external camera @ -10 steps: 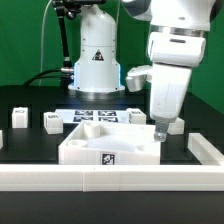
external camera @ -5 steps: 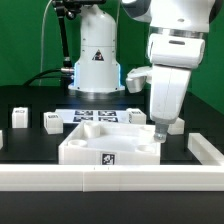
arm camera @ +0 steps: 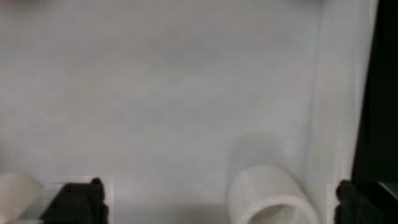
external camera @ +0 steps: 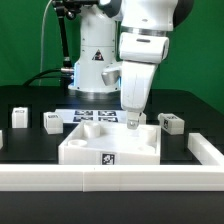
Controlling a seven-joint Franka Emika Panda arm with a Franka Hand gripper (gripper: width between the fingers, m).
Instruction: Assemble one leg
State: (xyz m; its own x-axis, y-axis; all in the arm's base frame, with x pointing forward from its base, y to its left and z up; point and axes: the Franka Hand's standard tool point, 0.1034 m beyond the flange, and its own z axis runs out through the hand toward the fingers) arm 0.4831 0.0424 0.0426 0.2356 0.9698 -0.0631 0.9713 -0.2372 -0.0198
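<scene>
From the exterior view's left: one leg [external camera: 18, 117] stood upright on the black table [external camera: 30, 145], long axis vertical. A second leg [external camera: 51, 122] sat near it looking squat, axis unclear, and next came the marker board [external camera: 95, 116], behind the large white panel [external camera: 110, 145]. Pincer [external camera: 131, 122] hung tip-down over the panel's back edge, fingers [arm camera: 75, 203] apart with nothing between them. A third leg [external camera: 171, 124] lay to its right, clear of it, seemingly on its side with its long axis along the table.
</scene>
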